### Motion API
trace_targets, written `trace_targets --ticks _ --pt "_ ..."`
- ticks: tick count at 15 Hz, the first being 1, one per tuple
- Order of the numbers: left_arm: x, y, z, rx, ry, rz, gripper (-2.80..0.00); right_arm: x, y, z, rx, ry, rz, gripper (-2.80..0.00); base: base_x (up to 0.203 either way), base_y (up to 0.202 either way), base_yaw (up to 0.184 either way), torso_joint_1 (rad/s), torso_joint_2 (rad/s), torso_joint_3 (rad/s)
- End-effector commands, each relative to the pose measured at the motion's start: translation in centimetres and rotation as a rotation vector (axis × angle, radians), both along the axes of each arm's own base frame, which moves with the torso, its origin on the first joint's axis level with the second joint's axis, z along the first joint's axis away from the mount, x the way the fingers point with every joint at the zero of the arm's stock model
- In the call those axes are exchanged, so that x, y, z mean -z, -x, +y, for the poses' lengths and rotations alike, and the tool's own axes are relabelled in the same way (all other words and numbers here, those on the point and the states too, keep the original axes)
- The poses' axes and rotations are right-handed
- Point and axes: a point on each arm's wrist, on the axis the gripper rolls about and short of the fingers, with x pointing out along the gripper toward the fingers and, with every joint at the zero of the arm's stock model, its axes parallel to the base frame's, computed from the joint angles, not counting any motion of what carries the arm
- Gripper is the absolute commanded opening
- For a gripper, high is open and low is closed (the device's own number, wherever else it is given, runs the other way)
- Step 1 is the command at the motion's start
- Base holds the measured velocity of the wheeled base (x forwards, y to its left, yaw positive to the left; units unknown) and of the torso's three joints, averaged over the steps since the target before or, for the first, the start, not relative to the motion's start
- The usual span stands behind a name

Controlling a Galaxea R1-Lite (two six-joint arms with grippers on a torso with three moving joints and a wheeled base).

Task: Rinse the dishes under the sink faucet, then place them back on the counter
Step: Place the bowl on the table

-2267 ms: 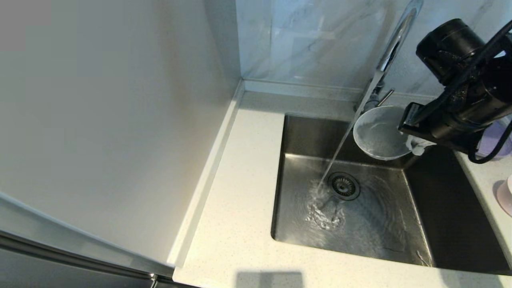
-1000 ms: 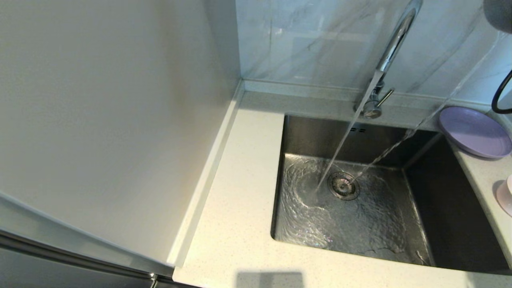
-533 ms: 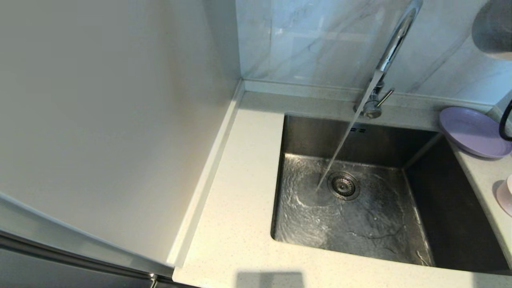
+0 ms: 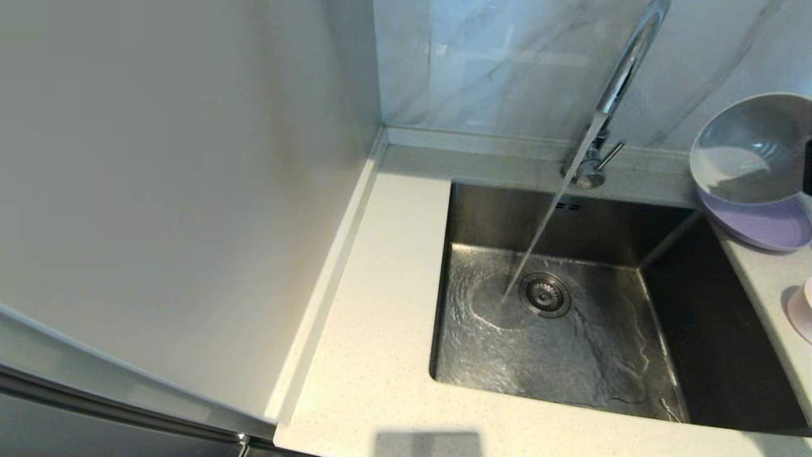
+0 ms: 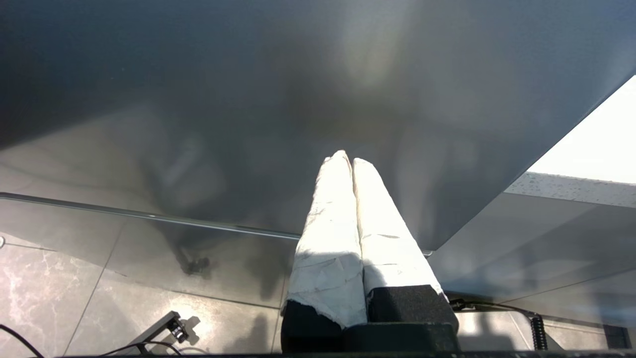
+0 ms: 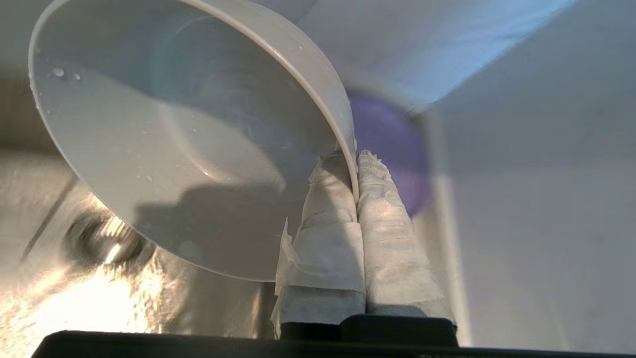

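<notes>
A pale grey bowl point(image 4: 748, 149) hangs tilted at the far right, just above the lavender plate point(image 4: 761, 228), which lies on the counter point(image 4: 380, 304) at the sink's back right corner. In the right wrist view my right gripper point(image 6: 354, 158) is shut on the bowl point(image 6: 174, 134) at its rim, one finger inside and one outside, with the plate point(image 6: 387, 134) behind. Droplets cling inside the bowl. A pale pink dish point(image 4: 802, 311) shows at the right edge. The chrome faucet point(image 4: 625, 70) pours a stream point(image 4: 539, 235) into the sink point(image 4: 482, 209). My left gripper point(image 5: 345, 158) is shut and empty, parked low.
The strainer drain point(image 4: 544, 294) sits mid-basin under rippling water. A tall pale panel point(image 4: 190, 190) walls off the left, and the veined marble wall point(image 4: 495, 63) stands behind the faucet. The left wrist view shows a dark cabinet front and floor tiles.
The bowl left the stream over the sink, rose partly out of view while pouring its water out, and has now come down at the right above the lavender plate.
</notes>
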Motion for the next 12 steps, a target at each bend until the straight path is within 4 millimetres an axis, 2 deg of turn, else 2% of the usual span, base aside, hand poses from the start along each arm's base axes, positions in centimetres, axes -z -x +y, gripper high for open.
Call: trace_targets --ticks 1,5,7,12 --pt "0.0 0.0 0.0 0.000 0.001 0.000 -2.80 1.0 0.6 0.5 -0.067 0.017 0.039 -2.80 0.000 0.000 0.000 0.000 0.00 0.000" --pt "0.0 0.0 0.0 0.000 0.001 0.000 -2.80 3.2 0.5 3.3 -0.210 0.099 0.076 -2.80 0.000 0.000 0.000 0.000 0.00 0.000" --pt "0.0 0.0 0.0 0.000 0.001 0.000 -2.80 3.9 -0.5 4.6 -0.258 0.135 0.071 -2.80 0.000 0.000 0.000 0.000 0.00 0.000" --pt "0.0 0.0 0.0 0.000 0.001 0.000 -2.80 5.1 -3.1 5.9 -0.276 0.144 0.084 -2.80 0.000 0.000 0.000 0.000 0.00 0.000"
